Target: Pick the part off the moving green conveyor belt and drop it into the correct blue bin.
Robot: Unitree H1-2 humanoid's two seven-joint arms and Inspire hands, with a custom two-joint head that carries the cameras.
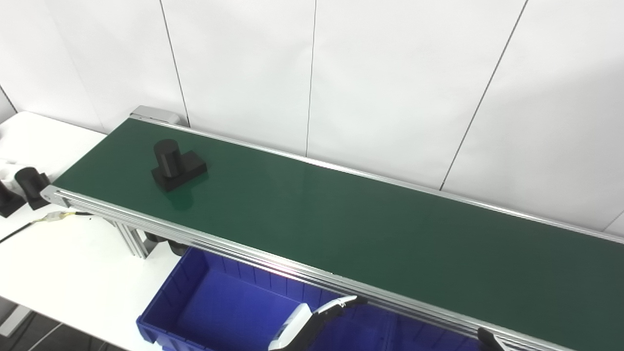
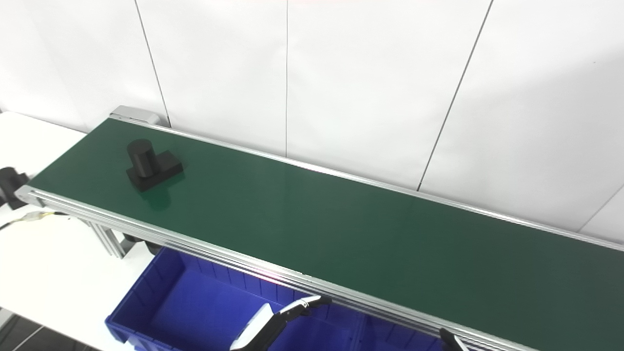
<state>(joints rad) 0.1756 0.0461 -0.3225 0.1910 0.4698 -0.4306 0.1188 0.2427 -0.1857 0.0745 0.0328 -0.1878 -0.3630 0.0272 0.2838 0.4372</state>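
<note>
Counting left to right: two small black parts (image 1: 29, 184) sit on the white table (image 1: 58, 273) at the far left edge, just off the belt's end, one partly cut by the frame; a cable (image 1: 46, 219) with a pale connector lies on the table below them. One green belt (image 1: 341, 219) runs from upper left to lower right between aluminium rails (image 1: 219, 246), its near leg (image 1: 131, 241) standing on the table. One black part (image 1: 176, 165), an upright cylinder on a flat block, rests on the belt near its left end, touching nothing else and well apart from both hands. One blue bin (image 1: 214, 307) sits below the belt's near rail, its far wall hidden under the rail; a divider at its right may mark a second bin, which cannot be settled. One left hand (image 1: 312, 319) shows only as a white and black finger over the bin, holding nothing; whether its fingers are spread or closed cannot be told. One right hand (image 1: 489, 339) shows only as a dark tip at the bottom edge by the rail; its state cannot be told. White wall panels (image 1: 390, 73) stand behind.
</note>
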